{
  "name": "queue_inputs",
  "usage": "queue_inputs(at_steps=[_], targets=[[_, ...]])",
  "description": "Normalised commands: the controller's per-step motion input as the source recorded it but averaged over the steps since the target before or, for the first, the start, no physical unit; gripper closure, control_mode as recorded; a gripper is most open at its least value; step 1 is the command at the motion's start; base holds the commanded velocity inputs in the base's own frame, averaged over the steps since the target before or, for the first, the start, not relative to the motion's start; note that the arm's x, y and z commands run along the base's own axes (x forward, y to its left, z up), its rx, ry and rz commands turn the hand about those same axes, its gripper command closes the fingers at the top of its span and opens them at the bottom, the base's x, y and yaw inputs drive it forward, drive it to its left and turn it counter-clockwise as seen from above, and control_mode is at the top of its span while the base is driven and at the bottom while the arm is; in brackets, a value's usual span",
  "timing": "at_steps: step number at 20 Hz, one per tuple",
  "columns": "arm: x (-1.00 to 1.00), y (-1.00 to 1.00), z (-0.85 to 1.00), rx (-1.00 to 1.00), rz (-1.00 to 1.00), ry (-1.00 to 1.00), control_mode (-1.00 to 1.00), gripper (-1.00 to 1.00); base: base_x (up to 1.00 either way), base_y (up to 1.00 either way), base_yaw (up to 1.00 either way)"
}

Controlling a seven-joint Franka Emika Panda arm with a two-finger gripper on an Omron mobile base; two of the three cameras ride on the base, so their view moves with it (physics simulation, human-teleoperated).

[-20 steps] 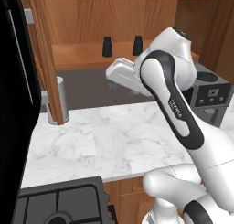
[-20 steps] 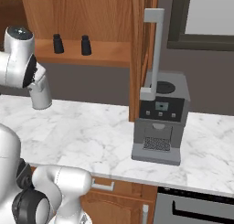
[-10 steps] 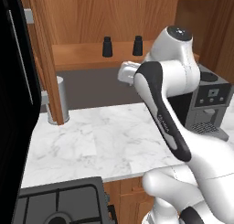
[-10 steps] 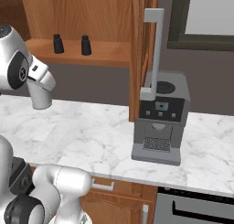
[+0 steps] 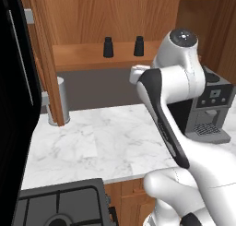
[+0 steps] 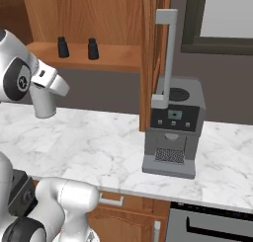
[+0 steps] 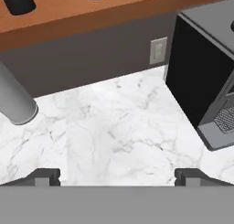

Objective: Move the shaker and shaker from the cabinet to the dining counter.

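Tool [image 7: 117,175] jaws apart, empty, high over surface [image 5: 115,137]; move to shelf [image 5: 92,59], centre on nearer shaker [image 5: 138,45], keep upright.

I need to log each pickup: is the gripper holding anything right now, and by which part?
Nothing is held. The gripper is open over bare marble worktop; both small black shakers stand on the wooden cabinet shelf.
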Motion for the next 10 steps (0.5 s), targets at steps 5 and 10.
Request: queue_inputs(at_steps=[5, 10], targets=[[0.05, 0.0, 0.06, -0.13, 0.16, -0.11, -1.0, -1.0, 0.0, 0.0, 0.0], [0.01, -0.15, 0.23, -0.07, 0.14, -0.1, -1.0, -1.0, 0.0, 0.0, 0.0]])
